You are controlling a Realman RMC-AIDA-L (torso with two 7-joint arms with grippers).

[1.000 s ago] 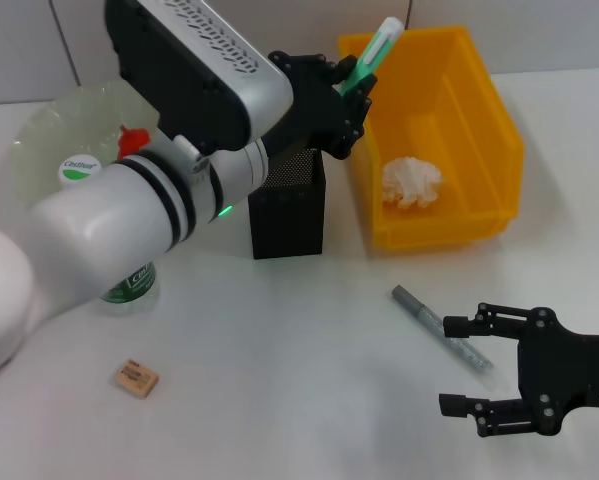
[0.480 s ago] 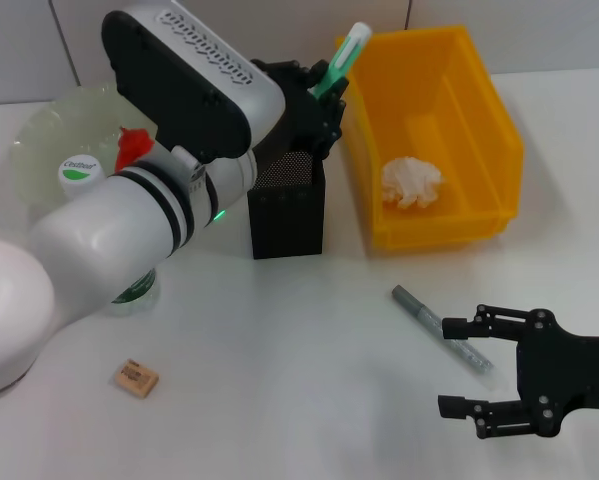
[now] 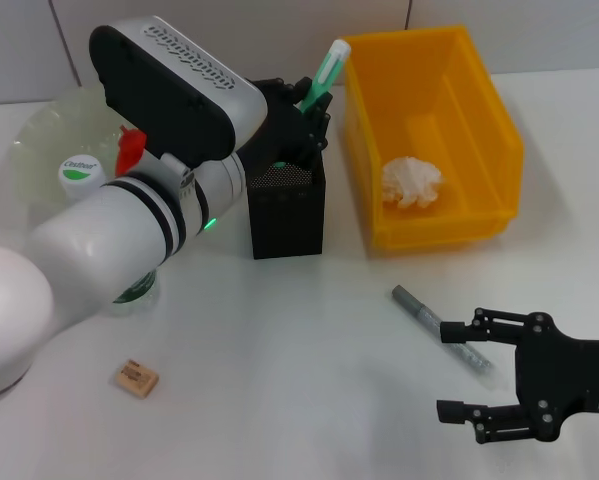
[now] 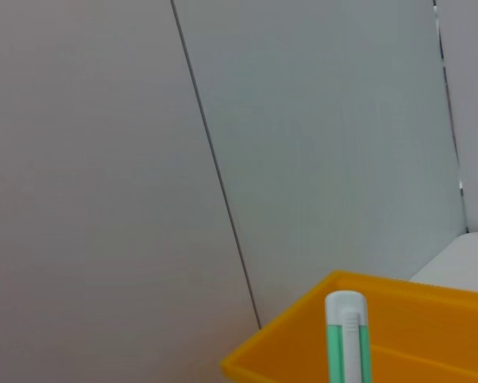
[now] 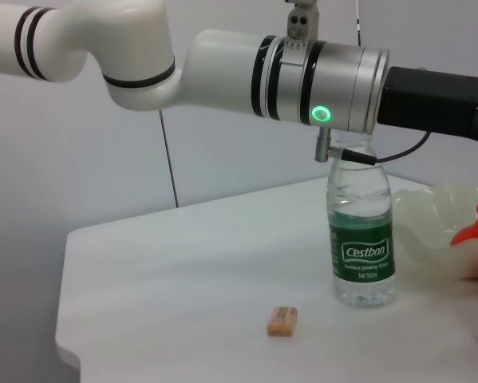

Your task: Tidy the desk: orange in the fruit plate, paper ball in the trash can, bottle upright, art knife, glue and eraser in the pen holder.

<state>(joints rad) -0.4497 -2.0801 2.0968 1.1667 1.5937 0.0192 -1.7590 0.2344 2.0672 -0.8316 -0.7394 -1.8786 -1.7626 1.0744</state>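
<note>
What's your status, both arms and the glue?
Left gripper shut on glue stick, above pen holder. Right gripper open, low beside art knife. Eraser not yet collected.

orange (image 3: 129,147): mostly behind left arm | bottle (image 3: 84,175): body hidden | glue (image 4: 347,335): base cut off

Green-white glue (image 3: 322,75) above pen holder (image 3: 287,215)

Item count on the bench: one black mesh pen holder (image 3: 288,215), one yellow trash can (image 3: 499,150), one paper ball (image 3: 411,182), one water bottle (image 5: 361,231), one eraser (image 3: 137,377), one art knife (image 3: 441,329), one glue stick (image 3: 322,75), one fruit plate (image 3: 49,150).
</note>
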